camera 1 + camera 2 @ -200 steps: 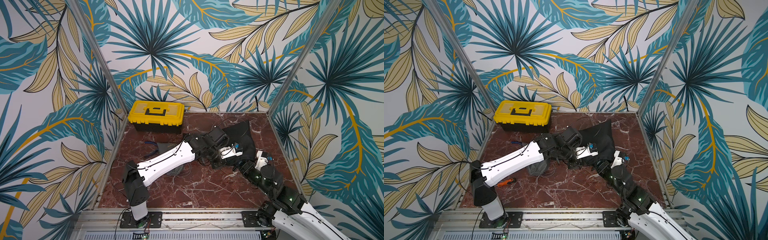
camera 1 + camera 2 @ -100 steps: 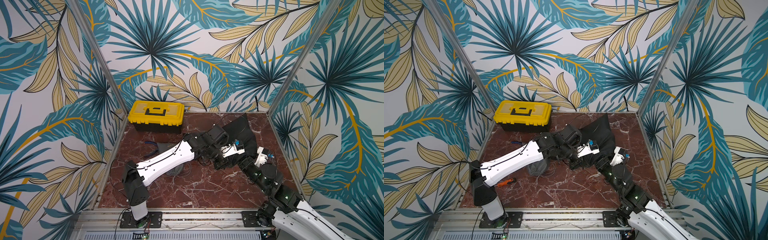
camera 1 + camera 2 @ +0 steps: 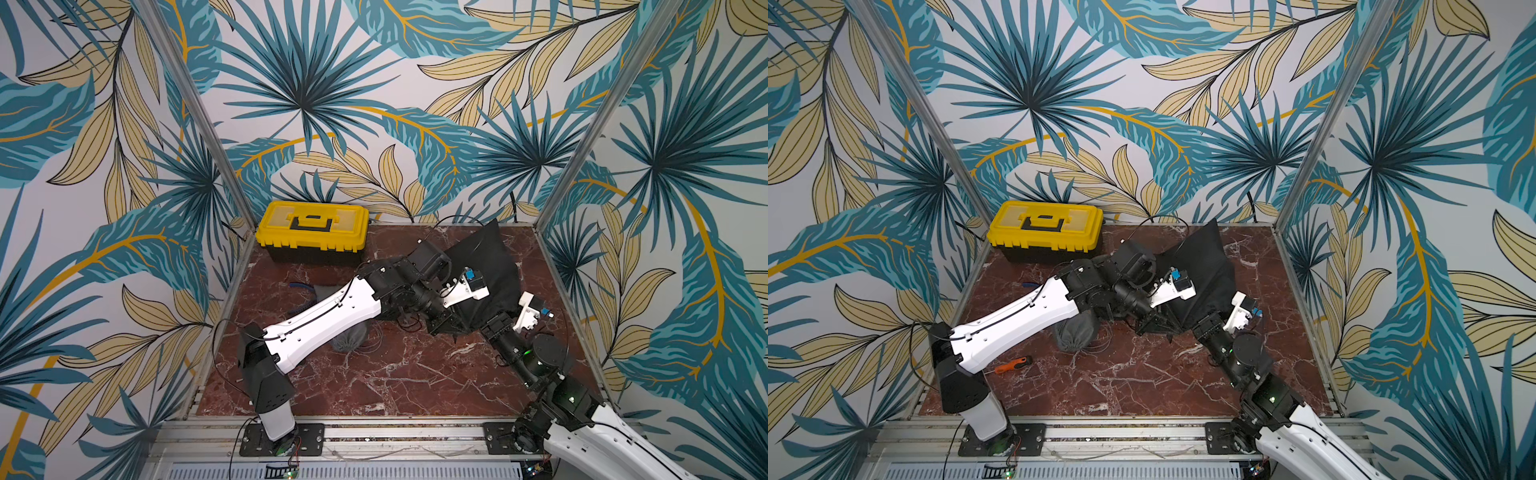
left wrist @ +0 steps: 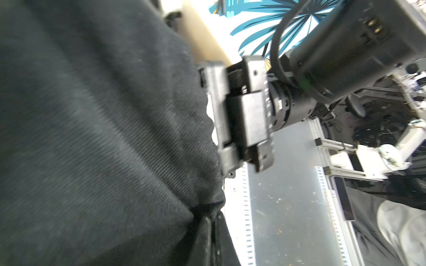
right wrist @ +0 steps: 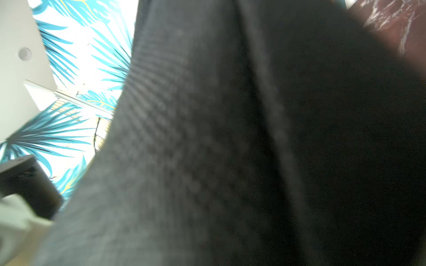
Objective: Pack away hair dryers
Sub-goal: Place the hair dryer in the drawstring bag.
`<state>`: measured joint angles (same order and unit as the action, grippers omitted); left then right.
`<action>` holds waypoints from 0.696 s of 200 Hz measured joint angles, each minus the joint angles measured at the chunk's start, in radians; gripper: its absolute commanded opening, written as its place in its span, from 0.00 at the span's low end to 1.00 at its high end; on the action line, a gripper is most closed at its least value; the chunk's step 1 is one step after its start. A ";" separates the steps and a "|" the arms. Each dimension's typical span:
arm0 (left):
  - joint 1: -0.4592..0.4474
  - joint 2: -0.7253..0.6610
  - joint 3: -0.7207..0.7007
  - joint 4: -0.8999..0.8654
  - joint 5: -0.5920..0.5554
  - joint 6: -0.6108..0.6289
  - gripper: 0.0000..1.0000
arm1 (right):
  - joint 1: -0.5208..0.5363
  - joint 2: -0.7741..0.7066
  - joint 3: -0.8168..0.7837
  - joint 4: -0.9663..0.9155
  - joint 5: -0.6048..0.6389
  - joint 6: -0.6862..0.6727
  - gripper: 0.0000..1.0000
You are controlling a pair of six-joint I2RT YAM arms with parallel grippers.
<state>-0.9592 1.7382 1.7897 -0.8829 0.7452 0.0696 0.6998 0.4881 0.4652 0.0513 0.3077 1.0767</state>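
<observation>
Black bag [image 3: 490,257] is held up peaked above the marble table [image 3: 374,386], 2 o'clock from centre. The left gripper [image 3: 444,326] is clenched on its lower hem (cloth bunches there in the wrist view). The right gripper [image 3: 482,324] has its fingers buried in cloth, so its grasp cannot be told. The hair dryers are hidden in every view. A grey pouch [image 3: 351,338] lies under the left forearm at 9 o'clock.

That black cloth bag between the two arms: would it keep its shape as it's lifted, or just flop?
Probably floppy: the black bag hangs in a crumpled peak with sagging folds, no boxy form. Its coarse weave puckers where it is gathered, so it likely yields easily and is not very slippery. Its weight I cannot judge: the contents are hidden.
</observation>
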 measured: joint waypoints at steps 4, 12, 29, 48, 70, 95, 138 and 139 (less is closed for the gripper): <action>-0.002 0.002 0.000 0.002 0.002 -0.006 0.00 | 0.000 0.014 0.010 -0.008 -0.003 0.000 0.00; -0.003 0.005 0.000 0.006 0.005 -0.016 0.00 | 0.000 0.035 0.030 -0.025 -0.009 -0.002 0.00; -0.002 0.011 0.000 0.015 0.013 -0.038 0.00 | 0.000 0.061 0.067 -0.076 -0.012 -0.005 0.00; -0.001 0.012 0.000 0.021 0.017 -0.045 0.00 | 0.000 0.089 0.138 -0.196 -0.003 -0.003 0.00; 0.012 0.012 0.003 0.023 0.030 -0.052 0.00 | -0.001 0.145 0.249 -0.362 0.006 0.004 0.03; 0.052 0.015 0.031 0.007 0.061 -0.074 0.00 | -0.004 0.202 0.332 -0.472 0.005 0.016 0.08; 0.082 0.030 0.095 -0.009 0.087 -0.095 0.00 | -0.005 0.248 0.360 -0.533 -0.011 0.034 0.21; 0.082 0.031 0.096 -0.009 0.087 -0.095 0.00 | -0.005 0.248 0.361 -0.533 -0.011 0.034 0.22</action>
<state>-0.8768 1.7687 1.8858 -0.8917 0.8322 -0.0257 0.6952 0.7364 0.8265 -0.4820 0.2966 1.1110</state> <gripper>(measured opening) 0.053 0.344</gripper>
